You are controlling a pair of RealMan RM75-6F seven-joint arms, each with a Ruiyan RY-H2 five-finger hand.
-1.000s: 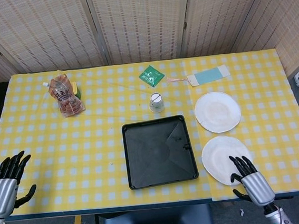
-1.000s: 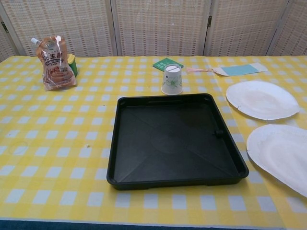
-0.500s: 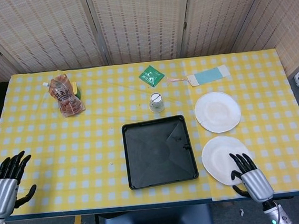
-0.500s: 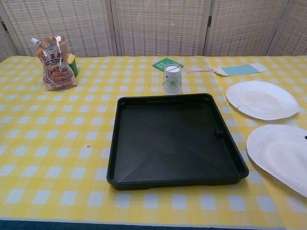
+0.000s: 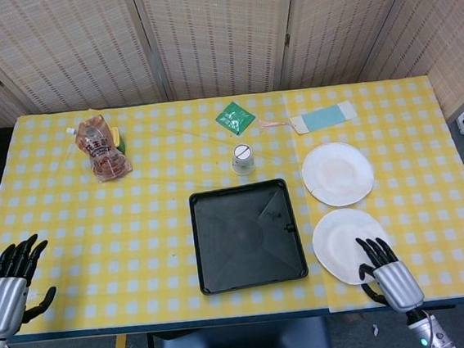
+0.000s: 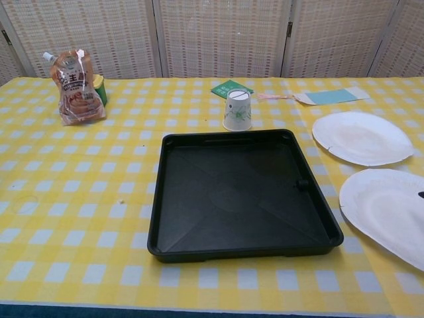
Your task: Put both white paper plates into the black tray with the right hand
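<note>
The black tray (image 5: 247,235) (image 6: 242,192) lies empty near the table's front edge. Two white paper plates lie to its right: the far plate (image 5: 337,173) (image 6: 362,137) and the near plate (image 5: 347,243) (image 6: 385,213). My right hand (image 5: 386,273) sits at the near plate's front right edge, fingers spread and resting on the plate's rim; only a dark fingertip sliver shows at the chest view's right edge. My left hand (image 5: 9,279) hovers open at the table's front left corner, holding nothing.
An upturned paper cup (image 5: 243,158) (image 6: 238,110) stands just behind the tray. A brown snack bag (image 5: 101,148) (image 6: 77,87) lies at the back left. A green packet (image 5: 235,117) and a blue tag (image 5: 324,117) lie at the back.
The near plate has slid slightly away from the front edge under my right hand, which has shifted a little. The left hand has not moved.
</note>
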